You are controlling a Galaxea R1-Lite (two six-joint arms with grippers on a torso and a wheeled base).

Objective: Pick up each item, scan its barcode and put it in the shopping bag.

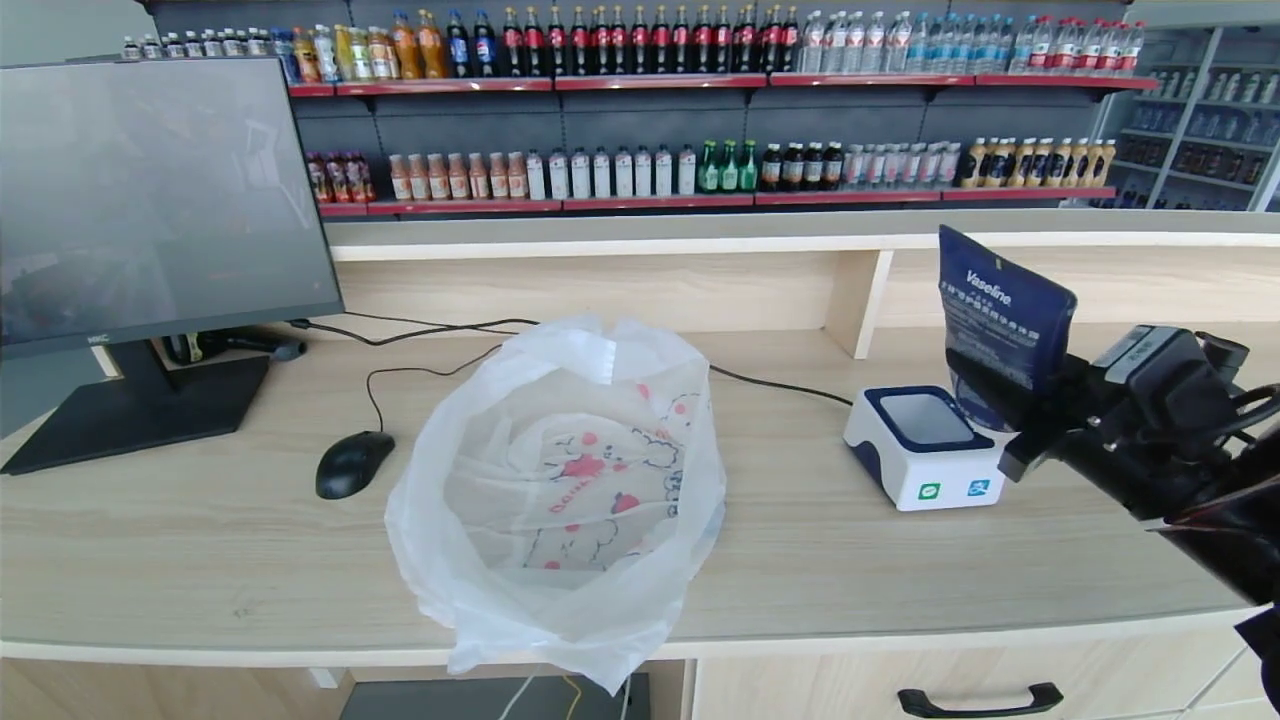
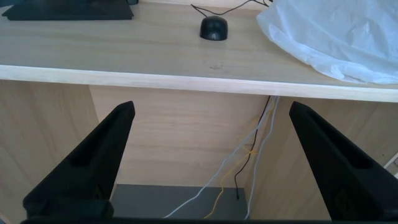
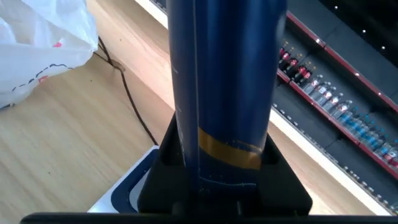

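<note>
Pouch (image 1: 1000, 320), glossy blue, over boxy scanner (image 1: 905, 460)

We see the counter (image 1: 200, 560) from above by head. Left wrist looks from slightly above at its front edge. Both catch the shopping bag (image 1: 560, 480).

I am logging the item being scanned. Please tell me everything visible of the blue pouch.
The pouch is dark blue, flat, glossy like plastic film, with white print and a gold band near its lower end. It stands nearly upright, off the counter. The right end effector grips its lower end, beside the scanner's right rear; contact with the scanner is unclear.
</note>
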